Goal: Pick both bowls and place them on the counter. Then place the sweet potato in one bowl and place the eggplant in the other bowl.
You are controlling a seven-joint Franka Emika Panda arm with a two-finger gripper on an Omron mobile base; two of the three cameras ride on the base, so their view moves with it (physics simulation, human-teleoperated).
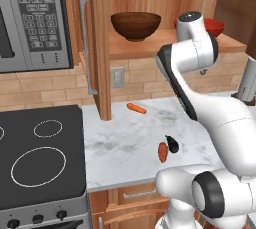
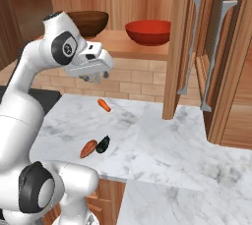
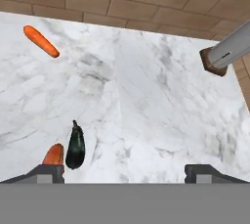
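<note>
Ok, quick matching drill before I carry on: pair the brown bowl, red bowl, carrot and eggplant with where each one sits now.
Things:
1. brown bowl
2. red bowl
3. carrot
4. eggplant

Places:
A. on the counter, touching the sweet potato
B. on the shelf, farther from the stove
C. alone on the counter, near the brick wall
D. on the shelf, nearer the stove

Pairs: 1-D, 2-B, 3-C, 4-A

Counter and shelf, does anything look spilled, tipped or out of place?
Nothing stands out. The dark brown wooden bowl and glossy red bowl sit upright on the wooden shelf; the stubby orange-red sweet potato and dark purple eggplant lie together on the white marbled counter.
</note>
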